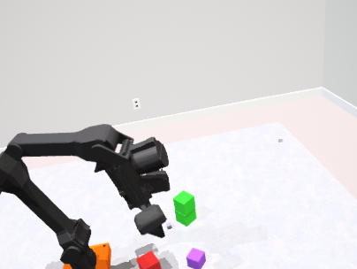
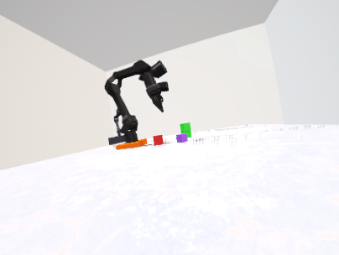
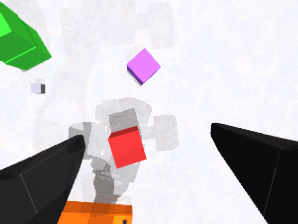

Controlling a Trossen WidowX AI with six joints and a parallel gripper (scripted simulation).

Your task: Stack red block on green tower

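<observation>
The end effector point(image 3: 150, 165) is hanging wide and empty, high above the surface point(image 1: 274, 186), pointing down at the red block point(image 3: 127, 146). In the wrist view the block is sitting between the two fingers, nearer the left one, and turned a little against their line. It is lying on the surface just beyond the orange base point(image 3: 97, 212), at 6 o'clock in the top view.

The green tower point(image 1: 184, 207), two cubes high, is standing at about 1 o'clock from the red block, well apart from it. A purple cube point(image 1: 195, 257) is lying at 3 o'clock of the red one, near it, and a small grey cube point(image 1: 169, 226) is sitting just beside the tower's foot.

The main risk, as I judge it: descending off-centre, a finger is likely to land on the turned block's corner and shove it toward the base. Later, a low carry could clip the tower's upper cube.

Open room is lying toward 12 to 3 o'clock; the surface's far edge is distant.
</observation>
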